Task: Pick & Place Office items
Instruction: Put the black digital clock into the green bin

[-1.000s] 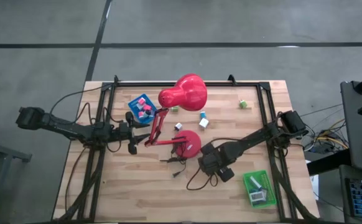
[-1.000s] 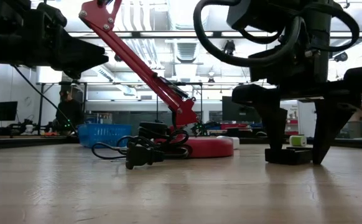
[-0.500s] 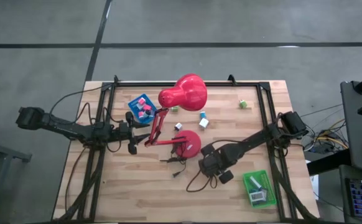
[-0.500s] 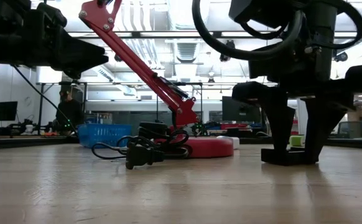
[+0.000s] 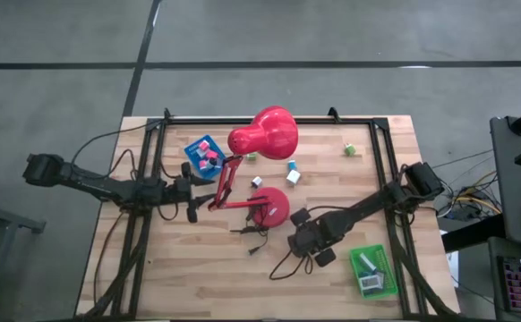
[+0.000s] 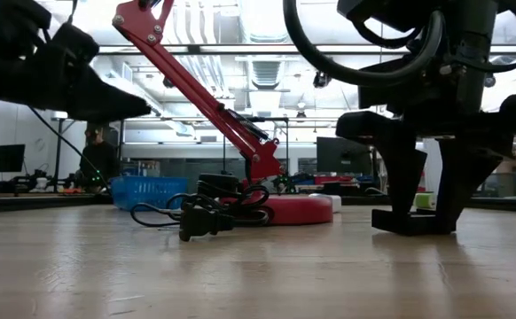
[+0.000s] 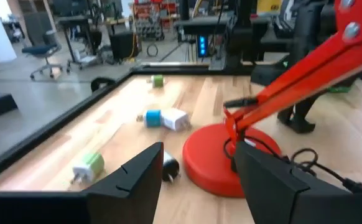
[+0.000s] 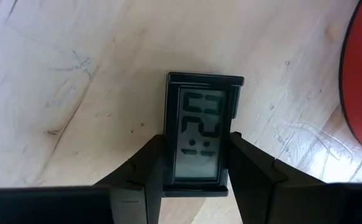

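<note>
Right hand (image 8: 195,163) grips the small clock (image 8: 198,134) by its long sides on the desk (image 5: 207,259), long axis running along the fingers; left hand (image 7: 196,171) waits open, far left.

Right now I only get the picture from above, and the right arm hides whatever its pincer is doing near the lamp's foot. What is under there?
Observer: Its wrist camera shows the right pincer gripping a small black clock with a grey digit display, one finger on each long side.
Operator: Is the clock off the table?
Observer: Not yet. From table height, it seems to lie flat on the wooden table.
Operator: And the left pincer?
Observer: The left pincer is open and empty. Its camera faces the red lamp base.
</note>
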Action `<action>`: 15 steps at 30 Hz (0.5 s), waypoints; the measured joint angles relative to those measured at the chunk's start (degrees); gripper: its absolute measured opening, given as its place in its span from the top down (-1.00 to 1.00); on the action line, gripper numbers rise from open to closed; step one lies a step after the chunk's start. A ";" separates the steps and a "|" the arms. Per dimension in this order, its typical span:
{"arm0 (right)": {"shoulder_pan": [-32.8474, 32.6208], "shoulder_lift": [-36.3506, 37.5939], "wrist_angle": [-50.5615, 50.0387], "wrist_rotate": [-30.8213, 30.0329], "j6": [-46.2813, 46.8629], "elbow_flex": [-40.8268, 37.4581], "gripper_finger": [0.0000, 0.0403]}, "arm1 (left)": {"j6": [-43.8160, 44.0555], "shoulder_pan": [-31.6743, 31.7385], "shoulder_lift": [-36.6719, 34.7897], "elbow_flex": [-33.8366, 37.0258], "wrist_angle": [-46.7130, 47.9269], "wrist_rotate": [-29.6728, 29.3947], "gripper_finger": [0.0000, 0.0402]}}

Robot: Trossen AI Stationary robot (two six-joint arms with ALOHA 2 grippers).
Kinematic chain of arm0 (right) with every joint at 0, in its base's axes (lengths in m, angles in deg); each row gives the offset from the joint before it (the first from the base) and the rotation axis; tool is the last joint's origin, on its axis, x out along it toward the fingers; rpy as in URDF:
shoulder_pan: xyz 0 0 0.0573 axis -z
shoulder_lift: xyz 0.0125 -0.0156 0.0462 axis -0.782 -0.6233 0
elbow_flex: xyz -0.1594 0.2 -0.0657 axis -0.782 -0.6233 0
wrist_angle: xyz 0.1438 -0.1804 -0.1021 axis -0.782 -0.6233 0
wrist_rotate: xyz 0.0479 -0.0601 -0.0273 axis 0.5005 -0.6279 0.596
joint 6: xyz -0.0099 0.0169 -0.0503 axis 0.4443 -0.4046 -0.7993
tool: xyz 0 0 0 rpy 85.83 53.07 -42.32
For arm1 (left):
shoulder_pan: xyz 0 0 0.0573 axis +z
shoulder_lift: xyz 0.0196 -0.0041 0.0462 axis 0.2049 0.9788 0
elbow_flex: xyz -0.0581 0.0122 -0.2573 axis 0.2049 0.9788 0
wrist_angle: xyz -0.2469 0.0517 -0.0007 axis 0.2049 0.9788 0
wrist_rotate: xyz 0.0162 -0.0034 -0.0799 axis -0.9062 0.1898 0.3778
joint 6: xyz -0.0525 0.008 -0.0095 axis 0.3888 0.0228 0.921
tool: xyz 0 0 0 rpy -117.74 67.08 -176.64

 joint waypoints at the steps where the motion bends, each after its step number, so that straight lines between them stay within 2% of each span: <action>1: -0.15 0.00 0.05 -0.26 0.31 0.00 0.34 | 0.72 -0.12 -0.18 0.00 0.84 0.00 -0.01; 7: -0.44 0.00 0.57 -0.10 1.13 0.00 0.34 | 7.20 -4.16 -1.52 0.02 9.15 1.87 -0.01; 15: -0.56 -0.02 3.28 1.20 1.17 -0.04 0.34 | 15.58 -18.35 -1.63 0.02 12.78 2.78 -0.01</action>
